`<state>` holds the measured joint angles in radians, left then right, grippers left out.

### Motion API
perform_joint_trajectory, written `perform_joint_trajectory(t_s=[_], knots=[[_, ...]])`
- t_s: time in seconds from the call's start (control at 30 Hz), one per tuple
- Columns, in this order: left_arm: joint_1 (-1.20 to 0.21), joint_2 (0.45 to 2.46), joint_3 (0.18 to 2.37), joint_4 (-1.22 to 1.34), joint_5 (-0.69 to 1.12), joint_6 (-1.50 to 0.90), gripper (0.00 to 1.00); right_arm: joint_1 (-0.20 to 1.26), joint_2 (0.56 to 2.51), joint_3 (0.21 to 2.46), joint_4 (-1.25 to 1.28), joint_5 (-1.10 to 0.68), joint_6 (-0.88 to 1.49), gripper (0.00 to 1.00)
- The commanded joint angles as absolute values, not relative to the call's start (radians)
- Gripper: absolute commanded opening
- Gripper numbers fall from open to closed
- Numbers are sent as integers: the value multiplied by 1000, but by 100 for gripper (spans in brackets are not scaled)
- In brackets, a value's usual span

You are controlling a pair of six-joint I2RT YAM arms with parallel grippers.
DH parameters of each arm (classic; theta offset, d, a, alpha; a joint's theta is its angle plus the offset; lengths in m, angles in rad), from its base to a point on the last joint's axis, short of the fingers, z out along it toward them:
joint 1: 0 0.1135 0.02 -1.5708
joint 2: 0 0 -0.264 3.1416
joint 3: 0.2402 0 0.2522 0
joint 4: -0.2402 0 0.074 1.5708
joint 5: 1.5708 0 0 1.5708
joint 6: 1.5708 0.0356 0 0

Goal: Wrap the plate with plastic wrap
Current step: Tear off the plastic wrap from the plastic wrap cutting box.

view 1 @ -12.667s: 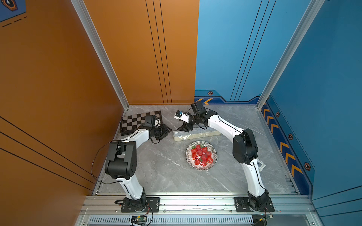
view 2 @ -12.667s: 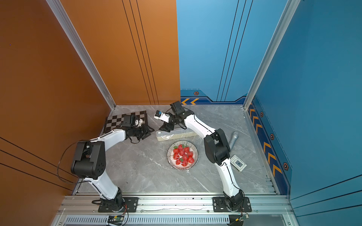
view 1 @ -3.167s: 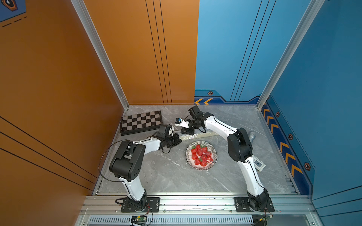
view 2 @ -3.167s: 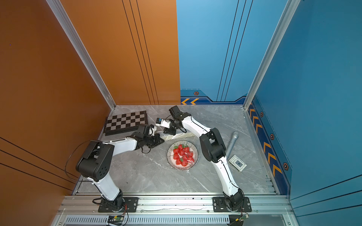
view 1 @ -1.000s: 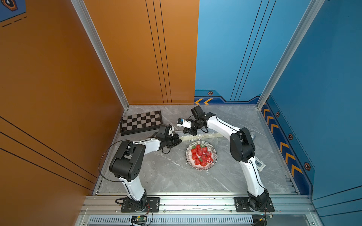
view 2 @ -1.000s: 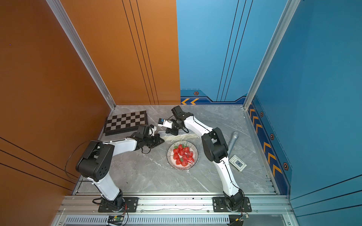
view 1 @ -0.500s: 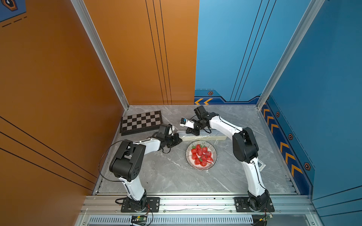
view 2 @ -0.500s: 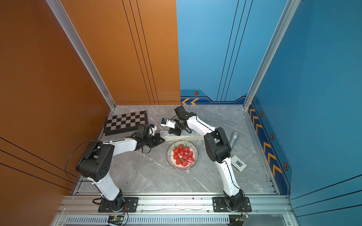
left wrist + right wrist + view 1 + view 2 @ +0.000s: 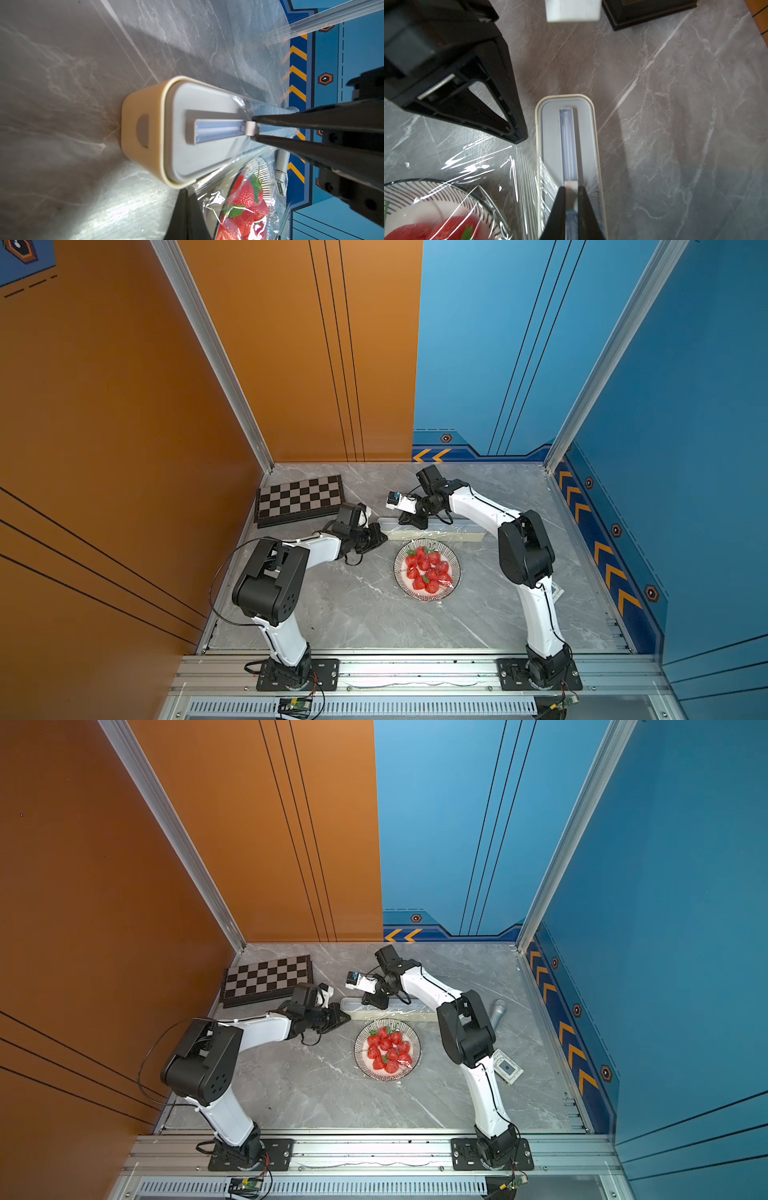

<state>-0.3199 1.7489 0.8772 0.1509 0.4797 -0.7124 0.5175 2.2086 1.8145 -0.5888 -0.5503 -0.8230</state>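
The plate (image 9: 400, 572) (image 9: 360, 1052) of red strawberries sits mid-table, with plastic wrap (image 9: 477, 162) (image 9: 212, 201) stretched over it from the cream dispenser box (image 9: 457, 533) (image 9: 415, 1014) just behind. My right gripper (image 9: 571, 189) (image 9: 412, 521) is shut on the small white slider tab (image 9: 571, 184) (image 9: 251, 127) in the lid's track. My left gripper (image 9: 182, 199) (image 9: 381, 537) (image 9: 344, 1018) is shut, its tip low at the box's left end, beside the film's edge. I cannot tell whether it pinches film.
A chequered board (image 9: 299, 499) (image 9: 266, 979) lies at the back left, just behind my left wrist. A grey cylinder (image 9: 496, 1011) and a small white card (image 9: 507, 1067) lie right of my right arm. Walls close in three sides.
My right gripper has come down and closed on the slider tab. The left arm and box have moved a little; the plate has stayed put.
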Motion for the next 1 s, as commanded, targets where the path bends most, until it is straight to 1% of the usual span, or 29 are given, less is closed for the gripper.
perform_joint_trajectory(t_s=[0.0, 0.97], knots=[[-302, 1755, 856, 80, 443, -710, 0, 468, 2163, 1770, -638, -480, -854, 10], [-302, 1767, 861, 64, 436, -707, 0, 407, 2080, 1591, -592, -424, -890, 8]])
